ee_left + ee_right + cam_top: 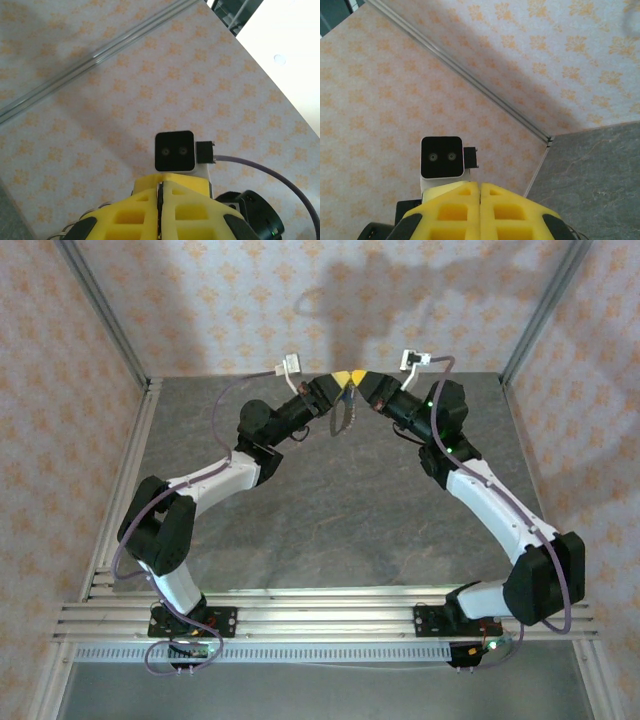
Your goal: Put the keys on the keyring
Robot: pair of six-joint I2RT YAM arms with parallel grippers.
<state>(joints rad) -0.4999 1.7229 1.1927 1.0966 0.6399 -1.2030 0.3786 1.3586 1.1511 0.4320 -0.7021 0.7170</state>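
Worktop [330, 530] grey, well below both end effectors. Arms up, tips meeting over worktop's far part.

Left end effector [341, 378] [160, 187] clenched, yellow fingers [192, 215] pressed flat, seam closed.

Right end effector [360, 377] [480, 187] clenched likewise, nose-to-nose with left; contact unclear.

Keyring [342, 418] dangles just below meeting tips, nearer left end effector; which one grasps it, cannot tell. Key too small to make out.

Beyond tips: floral-papered wall [300, 300].

Thin keyring [343, 418], a limp loop aloft over the table [330, 530].
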